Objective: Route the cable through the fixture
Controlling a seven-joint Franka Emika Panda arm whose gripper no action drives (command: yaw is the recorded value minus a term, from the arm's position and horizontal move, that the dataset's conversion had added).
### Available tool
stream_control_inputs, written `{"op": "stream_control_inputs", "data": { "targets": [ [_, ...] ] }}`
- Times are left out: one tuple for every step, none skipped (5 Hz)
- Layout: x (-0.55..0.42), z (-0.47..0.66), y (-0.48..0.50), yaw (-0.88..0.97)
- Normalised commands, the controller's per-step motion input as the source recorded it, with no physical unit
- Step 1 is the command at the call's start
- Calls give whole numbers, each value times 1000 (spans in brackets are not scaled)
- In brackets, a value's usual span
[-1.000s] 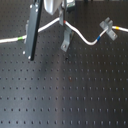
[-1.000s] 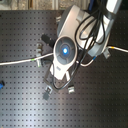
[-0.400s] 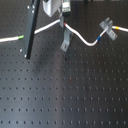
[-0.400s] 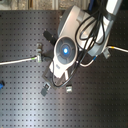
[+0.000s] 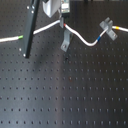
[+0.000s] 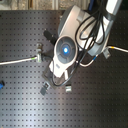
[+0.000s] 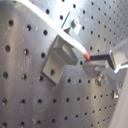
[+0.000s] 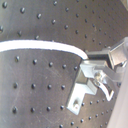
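The cable (image 5: 82,39) is a thin white cord that runs across the perforated board in the first exterior view, with a green band (image 5: 21,37) at the first exterior view's left. It rises to my gripper (image 5: 62,22), dips, then climbs to a grey clip (image 5: 106,28) with blue and yellow bands. My gripper is shut on the cable just above a grey bracket fixture (image 5: 66,40). In both wrist views the cable (image 7: 65,36) (image 8: 45,46) ends at my fingers (image 7: 111,57) (image 8: 114,54), beside the bracket (image 7: 59,61) (image 8: 84,86). In the second exterior view the arm (image 6: 65,50) hides the grip.
A dark flat bar (image 5: 30,30) stands tilted at the first exterior view's left, crossing over the cable. In the second exterior view, small grey clips (image 6: 44,90) (image 6: 39,49) stand on the board near the arm, and the cable (image 6: 17,61) trails to the second exterior view's left.
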Motion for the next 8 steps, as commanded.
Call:
{"op": "stream_control_inputs", "data": {
  "targets": [
    [30, 224, 52, 431],
    [5, 131, -62, 0],
    [-118, 130, -205, -94],
    [-144, 91, -135, -103],
    [-93, 22, 38, 0],
    [-136, 142, 143, 114],
    [-81, 224, 92, 97],
    [-13, 333, -16, 0]
  ]
}}
